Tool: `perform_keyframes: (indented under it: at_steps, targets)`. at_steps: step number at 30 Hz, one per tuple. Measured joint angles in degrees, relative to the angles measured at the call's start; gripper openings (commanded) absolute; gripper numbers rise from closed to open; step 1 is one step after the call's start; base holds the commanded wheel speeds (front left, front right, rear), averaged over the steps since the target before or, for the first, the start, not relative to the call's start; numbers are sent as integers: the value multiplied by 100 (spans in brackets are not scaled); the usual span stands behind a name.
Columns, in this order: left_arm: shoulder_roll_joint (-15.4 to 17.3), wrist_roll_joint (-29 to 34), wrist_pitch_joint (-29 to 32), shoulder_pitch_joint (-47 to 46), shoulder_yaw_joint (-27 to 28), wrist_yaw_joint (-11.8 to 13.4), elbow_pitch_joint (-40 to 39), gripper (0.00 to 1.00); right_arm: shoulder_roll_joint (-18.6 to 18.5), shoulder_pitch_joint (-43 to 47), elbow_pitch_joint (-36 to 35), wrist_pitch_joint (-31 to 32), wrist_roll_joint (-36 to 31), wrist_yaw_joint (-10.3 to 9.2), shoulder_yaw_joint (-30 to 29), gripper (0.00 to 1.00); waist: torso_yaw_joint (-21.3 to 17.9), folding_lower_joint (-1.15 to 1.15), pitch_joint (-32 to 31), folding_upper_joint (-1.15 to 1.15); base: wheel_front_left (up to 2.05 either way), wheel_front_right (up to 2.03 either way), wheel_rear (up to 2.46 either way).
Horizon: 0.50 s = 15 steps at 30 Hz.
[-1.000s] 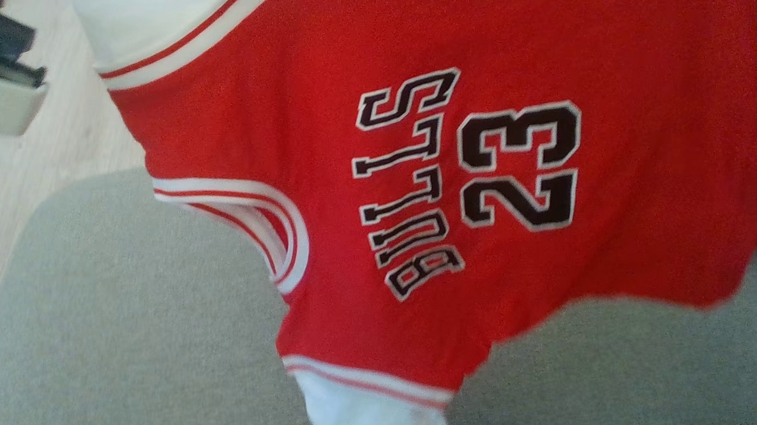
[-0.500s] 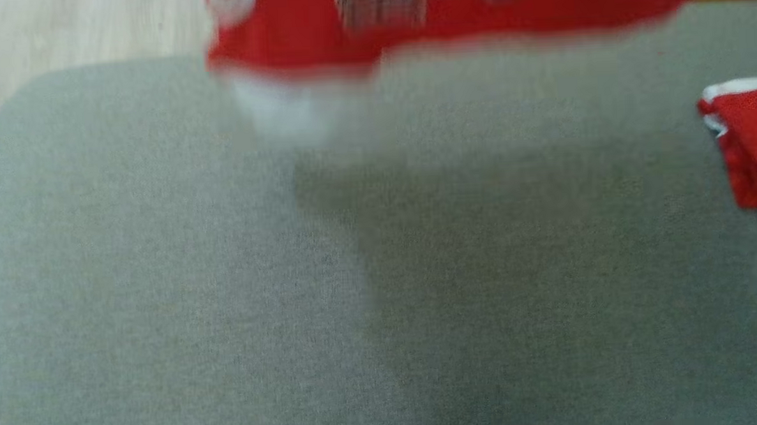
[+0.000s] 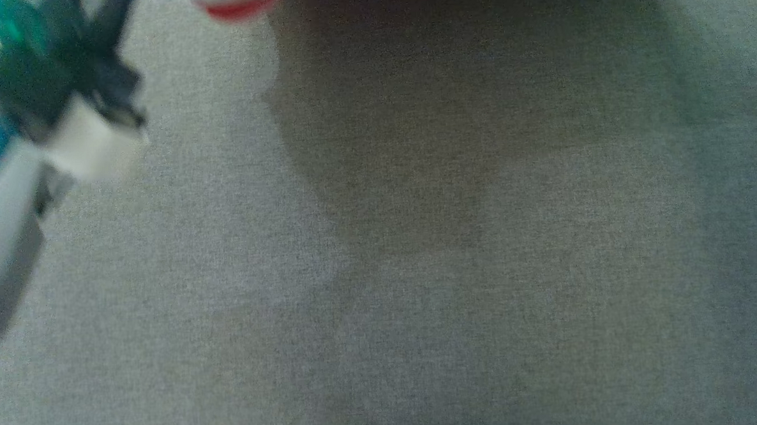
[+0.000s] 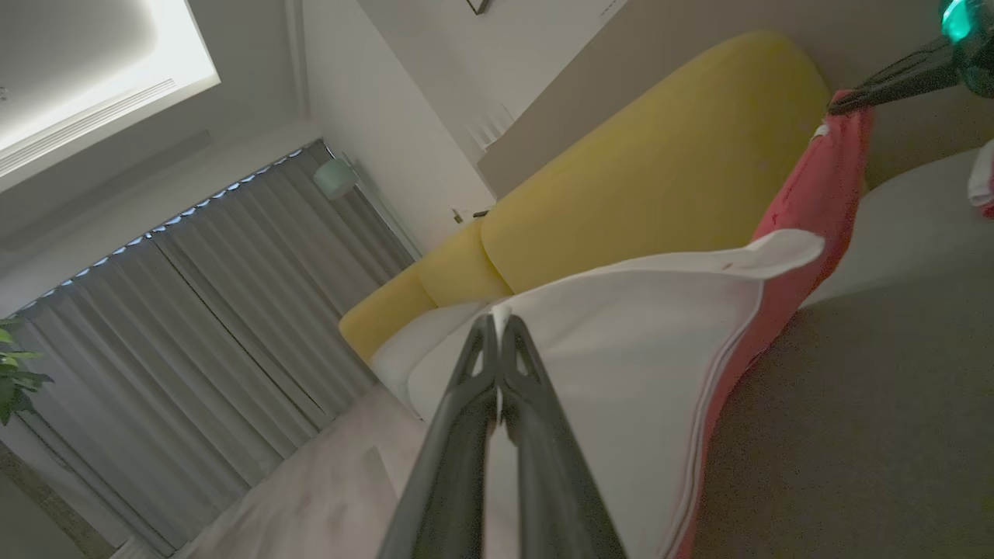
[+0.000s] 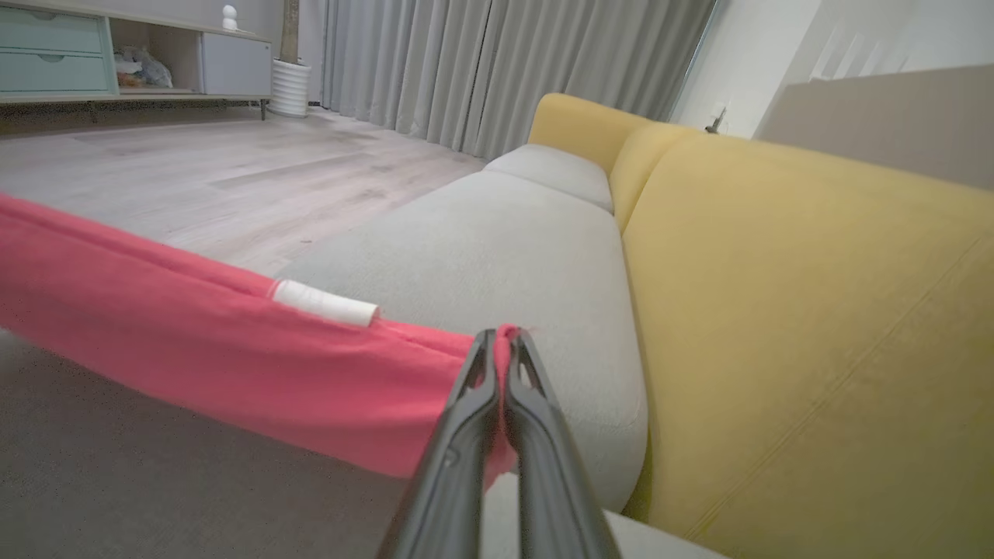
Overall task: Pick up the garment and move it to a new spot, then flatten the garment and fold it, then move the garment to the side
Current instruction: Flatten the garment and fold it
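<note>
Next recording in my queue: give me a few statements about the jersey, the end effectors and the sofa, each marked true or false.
1. The left end effector is shut on white fabric of the jersey. True.
2. The right end effector is open, holding nothing. False: it is shut on the jersey's red edge.
3. The sofa backrest is yellow. True.
4. The jersey lies on the wooden floor. False: it is held up between both end effectors over the grey seat cushion.
</note>
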Motion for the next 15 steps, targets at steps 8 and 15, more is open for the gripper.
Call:
perform_keyframes:
  at_steps: [8, 15]
  targets:
    - [322, -279, 5, 2708, -36, 146, -591, 0, -43, 1850, -721, 5, 365, 1, -129, 0, -109, -4, -415, 0, 0, 0, 0]
    - [448, -658, 21, 4697, -91, 428, -1067, 0, -133, 3656, -1464, 5, 275, 0, -582, 0, -264, -4, -903, 0, 0, 0, 0]
